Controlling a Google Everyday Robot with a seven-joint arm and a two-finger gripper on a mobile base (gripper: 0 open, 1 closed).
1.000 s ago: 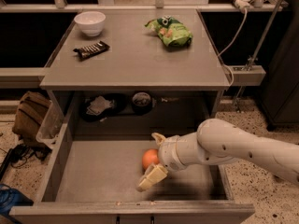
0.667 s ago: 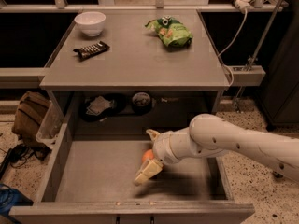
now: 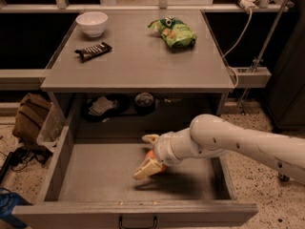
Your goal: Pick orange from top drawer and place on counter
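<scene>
The orange (image 3: pixel 153 160) lies on the floor of the open top drawer (image 3: pixel 95 175), right of its middle. It is mostly hidden between my gripper's two tan fingers. My gripper (image 3: pixel 147 154) reaches in from the right on a white arm. One finger (image 3: pixel 150 138) is behind the orange and the other finger (image 3: pixel 146 169) is in front of it. The fingers straddle the fruit. The counter (image 3: pixel 138 61) is the grey cabinet top above the drawer.
On the counter stand a white bowl (image 3: pixel 92 23), a dark snack bar (image 3: pixel 93 50) and a green chip bag (image 3: pixel 175 31). A dark shelf recess (image 3: pixel 124 104) with clutter sits behind the drawer. A bag (image 3: pixel 29 118) lies on the floor at left.
My gripper has moved left over the orange, so the fruit now sits between the fingers and is more covered than before. The orange has stayed in place.
</scene>
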